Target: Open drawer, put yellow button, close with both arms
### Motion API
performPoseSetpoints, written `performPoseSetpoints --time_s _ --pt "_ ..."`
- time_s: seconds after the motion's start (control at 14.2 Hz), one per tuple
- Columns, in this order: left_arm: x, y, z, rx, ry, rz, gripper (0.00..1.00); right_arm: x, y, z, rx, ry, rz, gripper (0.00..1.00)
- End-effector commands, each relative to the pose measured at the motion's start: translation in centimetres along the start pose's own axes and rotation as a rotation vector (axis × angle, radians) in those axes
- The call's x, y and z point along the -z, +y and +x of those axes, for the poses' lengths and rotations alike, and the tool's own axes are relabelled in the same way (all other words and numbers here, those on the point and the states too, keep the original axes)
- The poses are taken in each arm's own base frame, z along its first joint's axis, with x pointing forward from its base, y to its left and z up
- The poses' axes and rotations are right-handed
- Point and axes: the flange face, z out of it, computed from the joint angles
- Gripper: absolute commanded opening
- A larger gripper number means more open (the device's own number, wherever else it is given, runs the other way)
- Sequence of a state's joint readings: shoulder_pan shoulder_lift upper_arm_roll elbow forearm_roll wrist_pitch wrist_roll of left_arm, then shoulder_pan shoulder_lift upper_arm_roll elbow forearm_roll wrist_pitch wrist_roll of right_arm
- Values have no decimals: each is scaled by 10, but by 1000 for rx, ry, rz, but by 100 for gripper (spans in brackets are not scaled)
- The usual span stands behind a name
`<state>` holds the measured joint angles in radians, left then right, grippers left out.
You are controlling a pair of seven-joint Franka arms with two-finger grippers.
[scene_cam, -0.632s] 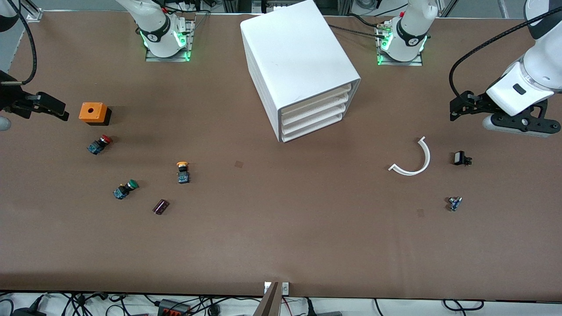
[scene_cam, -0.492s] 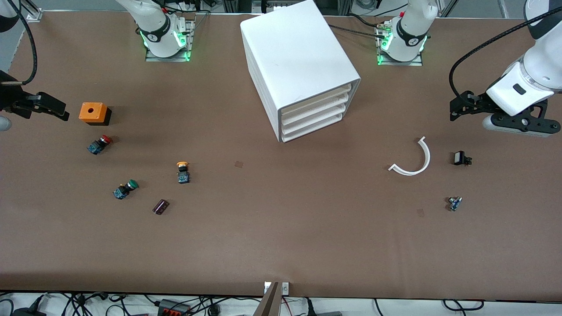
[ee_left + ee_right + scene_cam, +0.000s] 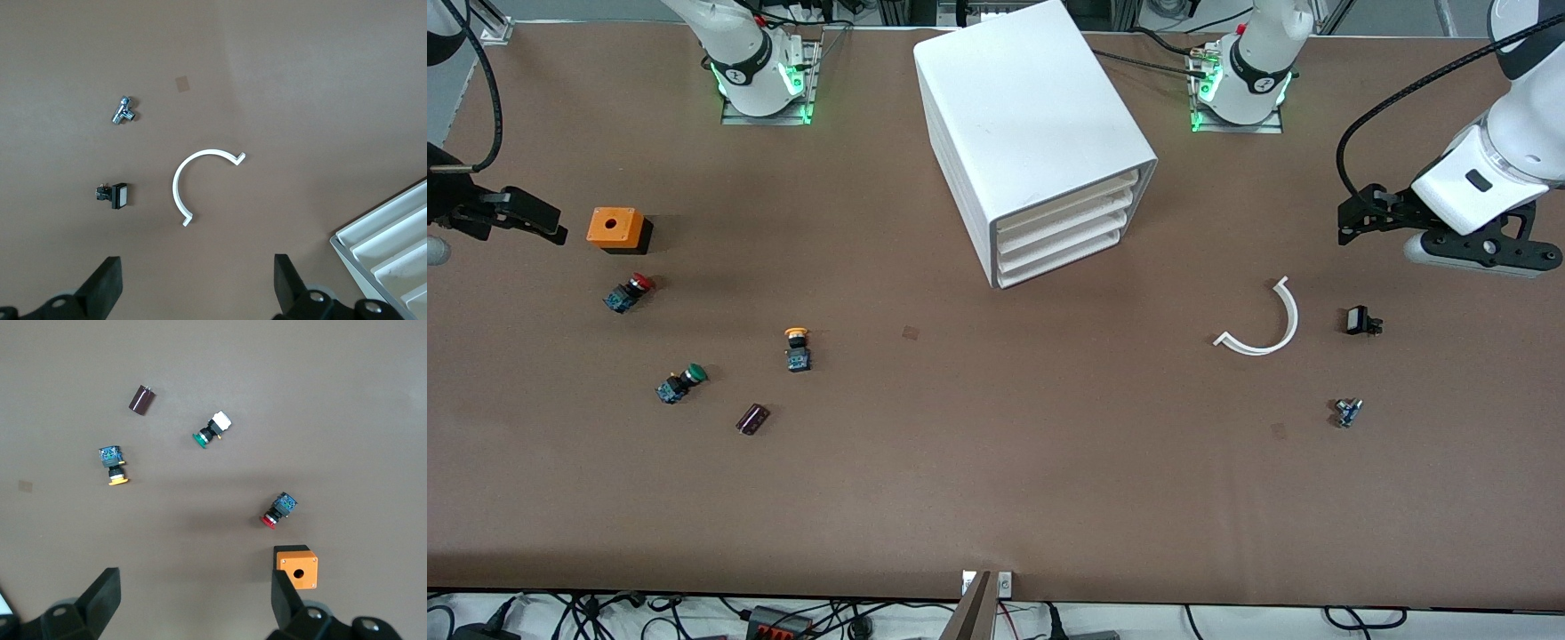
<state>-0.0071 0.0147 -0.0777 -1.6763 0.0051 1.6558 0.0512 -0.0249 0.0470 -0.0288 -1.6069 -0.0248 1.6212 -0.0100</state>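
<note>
Grippers (image 3: 1352, 220) (image 3: 543, 222) parted at table ends

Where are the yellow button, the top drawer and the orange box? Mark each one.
yellow button (image 3: 796, 334): front view, on its cap.
top drawer (image 3: 1064, 205): front view, on its front edge.
orange box (image 3: 612, 226): front view, on its top face.

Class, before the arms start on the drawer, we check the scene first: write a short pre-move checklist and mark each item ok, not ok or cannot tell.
1. Drawer shut, needs opening: ok.
2. Yellow button free on the table, apart from the green-capped button: ok.
3. Left gripper open, empty, over the table's left-arm end: ok.
4. Right gripper open, empty, near the orange box: ok.
5. Drawer handle visible: cannot tell.
</note>
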Motion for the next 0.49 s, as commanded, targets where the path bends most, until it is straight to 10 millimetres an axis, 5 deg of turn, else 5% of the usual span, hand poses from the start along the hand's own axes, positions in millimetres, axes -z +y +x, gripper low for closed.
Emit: performPoseSetpoints --time_s 0.0,0.42 --pt "8 0 -5 -16 1 11 100 -3 -14 -1 33 -14 -3 100" --pt "10 3 -10 -19 -35 2 100 -24 -63 10 98 -39 46 100"
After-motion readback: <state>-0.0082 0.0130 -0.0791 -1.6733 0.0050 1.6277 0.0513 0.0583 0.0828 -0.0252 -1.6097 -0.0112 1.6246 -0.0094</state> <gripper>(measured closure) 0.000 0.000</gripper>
